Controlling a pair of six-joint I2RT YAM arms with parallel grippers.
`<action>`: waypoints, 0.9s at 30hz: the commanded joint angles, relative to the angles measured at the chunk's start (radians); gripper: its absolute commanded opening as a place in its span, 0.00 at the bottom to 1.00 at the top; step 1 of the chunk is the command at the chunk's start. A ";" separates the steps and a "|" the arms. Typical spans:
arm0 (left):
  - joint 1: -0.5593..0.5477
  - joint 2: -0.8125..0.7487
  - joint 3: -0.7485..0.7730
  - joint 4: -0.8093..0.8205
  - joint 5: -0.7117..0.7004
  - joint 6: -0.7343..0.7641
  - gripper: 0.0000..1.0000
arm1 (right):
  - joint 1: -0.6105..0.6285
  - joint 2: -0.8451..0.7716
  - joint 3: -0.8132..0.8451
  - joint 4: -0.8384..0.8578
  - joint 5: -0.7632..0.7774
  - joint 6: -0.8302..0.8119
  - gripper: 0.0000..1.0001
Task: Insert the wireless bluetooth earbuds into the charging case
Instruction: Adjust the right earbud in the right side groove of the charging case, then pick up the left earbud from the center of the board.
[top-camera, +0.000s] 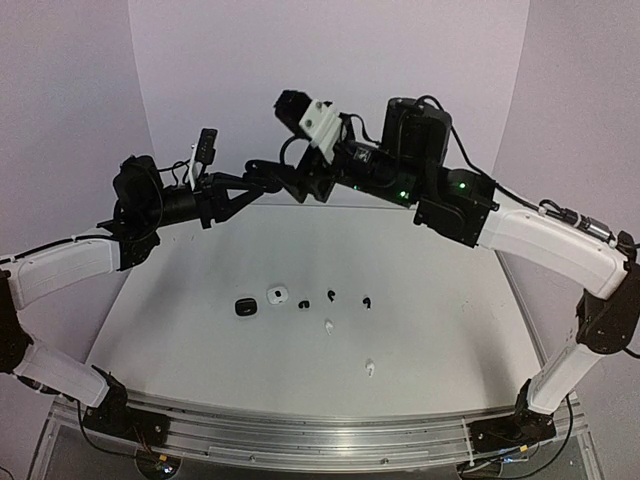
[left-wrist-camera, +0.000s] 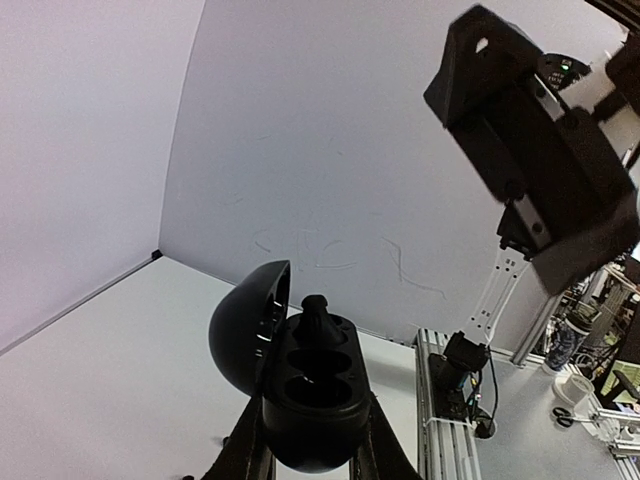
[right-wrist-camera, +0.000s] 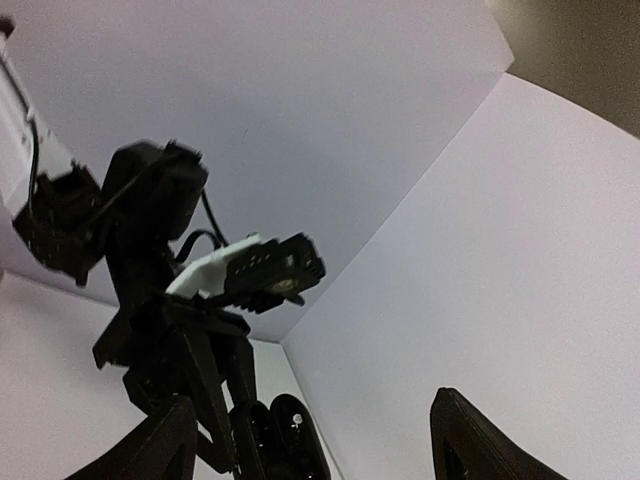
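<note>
Only left wrist view shows earbud seated in case.

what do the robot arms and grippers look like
The left arm and right arm have white shells with black joints. A black cable and green light show on the right one. The left gripper and right gripper are black.

Soft, even light came from overhead, tinting the tabletop and walls pale lilac with only faint shadows. The top view was grainy and bowed at its edges. The right wrist view was dim and blurred; in the left, the black charging case showed almost as a silhouette.
</note>
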 joint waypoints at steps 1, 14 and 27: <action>0.061 -0.031 -0.007 0.007 -0.056 -0.056 0.00 | -0.158 -0.030 0.097 0.020 -0.066 0.441 0.82; 0.148 -0.095 -0.040 -0.101 -0.169 0.016 0.00 | -0.405 0.303 0.222 -0.339 -0.222 0.960 0.59; 0.155 -0.153 -0.100 -0.069 -0.162 0.141 0.00 | -0.285 0.602 0.262 -0.485 -0.017 1.130 0.56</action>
